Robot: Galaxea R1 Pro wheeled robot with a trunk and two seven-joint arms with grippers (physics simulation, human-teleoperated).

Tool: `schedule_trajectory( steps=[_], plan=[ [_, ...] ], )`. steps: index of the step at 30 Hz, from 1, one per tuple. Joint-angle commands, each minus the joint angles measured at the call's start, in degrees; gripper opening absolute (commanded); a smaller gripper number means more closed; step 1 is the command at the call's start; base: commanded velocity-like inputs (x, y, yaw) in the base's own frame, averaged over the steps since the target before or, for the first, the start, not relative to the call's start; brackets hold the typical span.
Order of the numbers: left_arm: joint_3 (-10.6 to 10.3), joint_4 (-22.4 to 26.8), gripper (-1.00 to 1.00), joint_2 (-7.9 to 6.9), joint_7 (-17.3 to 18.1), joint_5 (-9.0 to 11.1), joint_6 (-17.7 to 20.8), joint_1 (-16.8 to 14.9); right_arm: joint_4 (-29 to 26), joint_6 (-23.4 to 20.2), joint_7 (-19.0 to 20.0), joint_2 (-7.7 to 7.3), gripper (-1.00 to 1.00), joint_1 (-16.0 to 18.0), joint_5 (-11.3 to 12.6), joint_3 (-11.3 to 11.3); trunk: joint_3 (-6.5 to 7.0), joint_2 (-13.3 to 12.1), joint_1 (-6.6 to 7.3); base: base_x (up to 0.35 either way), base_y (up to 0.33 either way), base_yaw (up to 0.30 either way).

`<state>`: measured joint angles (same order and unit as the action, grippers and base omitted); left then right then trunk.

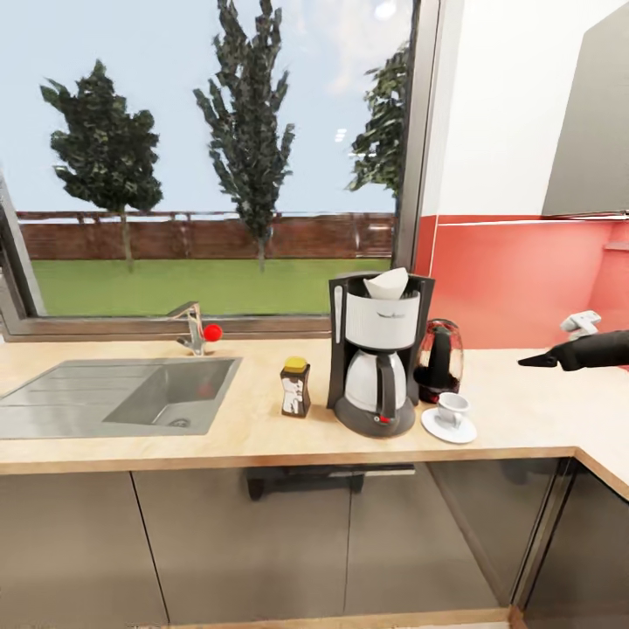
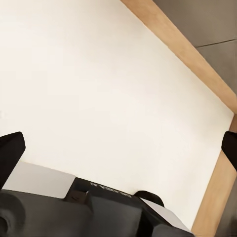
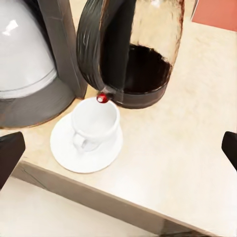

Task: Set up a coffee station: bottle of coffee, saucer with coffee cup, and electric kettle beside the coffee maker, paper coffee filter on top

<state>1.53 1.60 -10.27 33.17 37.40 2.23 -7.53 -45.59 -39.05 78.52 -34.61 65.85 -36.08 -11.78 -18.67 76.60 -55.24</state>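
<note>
The coffee maker (image 1: 376, 367) stands on the countertop (image 1: 524, 411) with the white paper coffee filter (image 1: 387, 284) on top of it. Left of it is the bottle of coffee (image 1: 295, 388). Right of it and slightly behind stands the electric kettle (image 1: 439, 360). In front of the kettle the coffee cup (image 1: 452, 407) rests on the saucer (image 1: 448, 428). My right gripper (image 1: 531, 359) hovers open above the counter, right of the kettle and apart from it. The right wrist view shows the cup (image 3: 96, 121), saucer (image 3: 64, 153), kettle (image 3: 133, 49) and coffee maker (image 3: 29, 64). My left gripper (image 2: 118, 148) is open and holds nothing.
A steel sink (image 1: 131, 393) with a tap (image 1: 190, 328) lies at the counter's left, below a large window. A grey wall cabinet (image 1: 594, 131) hangs at the upper right, where the counter turns a corner. The left wrist view faces a pale floor and a wooden edge (image 2: 177, 44).
</note>
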Motion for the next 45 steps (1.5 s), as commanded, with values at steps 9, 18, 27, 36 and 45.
schedule_trajectory(
  steps=[9,18,27,36,45],
  plan=[
    [0.14,-0.01,1.0,-0.01,0.21,0.13,0.23,-0.03,0.13,-0.43,0.5,0.12,1.0,0.06,-0.49,-0.17,-0.07,0.04,0.03,-0.327,0.0,0.0],
    [0.14,0.0,1.0,-0.01,0.2,0.13,0.23,-0.03,0.21,0.19,0.45,0.54,1.0,0.02,-0.49,-0.1,-0.07,0.04,0.03,-0.241,0.0,0.0],
    [0.14,0.05,1.0,-0.01,0.17,0.13,0.23,-0.03,0.0,4.77,5.94,3.44,1.0,-1.22,0.37,-0.21,-0.07,0.04,0.03,-0.031,0.0,0.0],
    [0.14,0.07,1.0,-0.01,0.2,0.13,0.23,-0.03,-6.15,5.46,10.28,9.14,1.0,-10.22,16.35,-0.31,-0.07,0.04,0.03,-0.002,0.0,0.0],
    [0.14,0.07,1.0,-0.01,0.19,0.13,0.23,-0.03,-18.97,4.97,4.73,21.01,1.0,-24.1,18.89,-0.24,-0.07,0.04,0.03,0.0,0.0,0.0]
  ],
)
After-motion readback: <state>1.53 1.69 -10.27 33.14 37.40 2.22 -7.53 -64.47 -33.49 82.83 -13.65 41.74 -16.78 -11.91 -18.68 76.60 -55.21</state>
